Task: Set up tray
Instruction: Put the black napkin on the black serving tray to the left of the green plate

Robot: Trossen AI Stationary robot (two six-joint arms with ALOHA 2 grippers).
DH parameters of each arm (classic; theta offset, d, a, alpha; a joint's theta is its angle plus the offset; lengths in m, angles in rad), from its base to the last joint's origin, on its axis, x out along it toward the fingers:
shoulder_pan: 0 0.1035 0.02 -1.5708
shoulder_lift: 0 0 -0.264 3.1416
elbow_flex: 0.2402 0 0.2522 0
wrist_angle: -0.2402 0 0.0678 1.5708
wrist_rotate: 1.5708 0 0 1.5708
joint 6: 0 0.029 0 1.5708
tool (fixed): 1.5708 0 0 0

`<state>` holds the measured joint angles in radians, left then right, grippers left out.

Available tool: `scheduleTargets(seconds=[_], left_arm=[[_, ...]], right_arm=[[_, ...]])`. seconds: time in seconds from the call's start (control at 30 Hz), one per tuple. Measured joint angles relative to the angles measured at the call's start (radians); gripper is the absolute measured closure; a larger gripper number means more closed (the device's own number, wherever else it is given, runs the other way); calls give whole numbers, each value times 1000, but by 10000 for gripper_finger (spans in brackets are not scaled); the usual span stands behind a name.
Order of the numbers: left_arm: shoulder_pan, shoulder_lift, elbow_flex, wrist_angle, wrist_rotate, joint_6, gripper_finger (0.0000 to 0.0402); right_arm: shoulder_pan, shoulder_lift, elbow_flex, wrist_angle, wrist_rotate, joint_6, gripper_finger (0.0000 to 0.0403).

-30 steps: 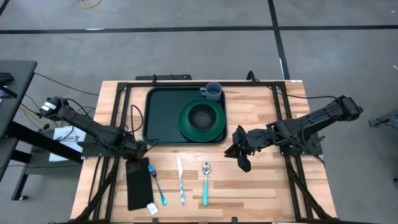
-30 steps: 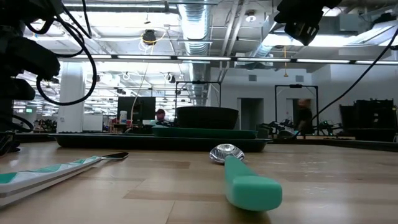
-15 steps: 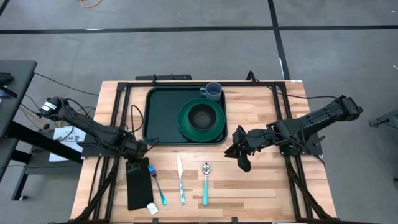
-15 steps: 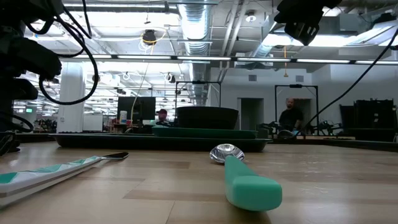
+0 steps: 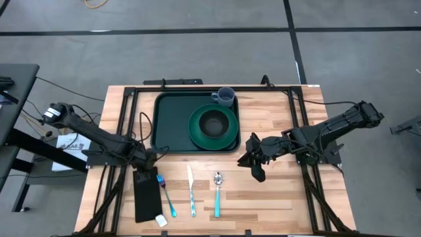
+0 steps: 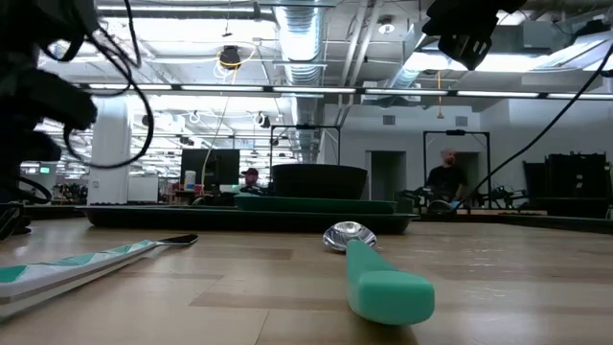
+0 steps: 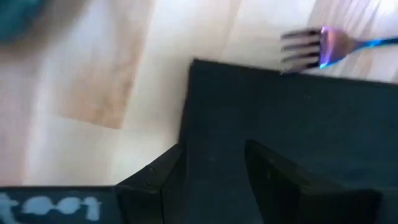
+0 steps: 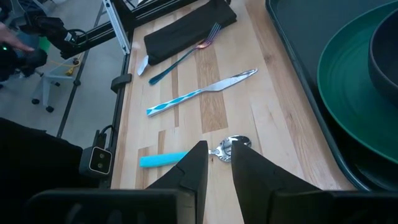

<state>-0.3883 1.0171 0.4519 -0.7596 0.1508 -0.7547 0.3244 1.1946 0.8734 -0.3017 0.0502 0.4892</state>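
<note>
The dark green tray (image 5: 172, 122) lies at the table's far middle. It holds a round green plate (image 5: 227, 133) with a dark bowl (image 5: 213, 122) on it and a grey mug (image 5: 225, 97) in its far right corner. A black napkin (image 5: 147, 194), fork (image 5: 166, 194), knife (image 5: 191, 191) and teal-handled spoon (image 5: 217, 193) lie in a row near the tray's near side. My left gripper (image 5: 150, 160) is open, low over the napkin's far end (image 7: 298, 124). My right gripper (image 5: 253, 163) is slightly open and hovers above the table, right of the spoon (image 8: 233, 146). My left gripper (image 7: 214, 152) comes at the napkin's far end (image 7: 211, 87) from above, one finger (image 7: 171, 171) at the napkin's far edge and the other (image 7: 267, 168) over the cloth. Whether the fingertips touch it, I cannot tell.
Black frame rails (image 5: 125, 131) run along the table's left and right sides under both arms. A small white piece (image 5: 161, 221) lies by the napkin's near end. Bare wood (image 5: 276, 197) shows right of the spoon. People stand in the room beyond the table.
My left arm has shifted a little above the napkin's far end and shows blurred in the low view. The things on the table lie where they were. My right arm has kept still.
</note>
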Motion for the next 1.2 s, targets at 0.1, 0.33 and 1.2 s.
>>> scheduleTargets(seconds=[0.1,0.33,1.2], left_arm=[[0,34,-12,1,-11,-1,255],[0,113,-12,25,-28,34,255],[1,177,-10,63,18,36,358]], right_arm=[[0,0,0,-1,0,8,339],[-3,0,0,-4,0,15,339],[-6,0,0,-8,0,16,339]])
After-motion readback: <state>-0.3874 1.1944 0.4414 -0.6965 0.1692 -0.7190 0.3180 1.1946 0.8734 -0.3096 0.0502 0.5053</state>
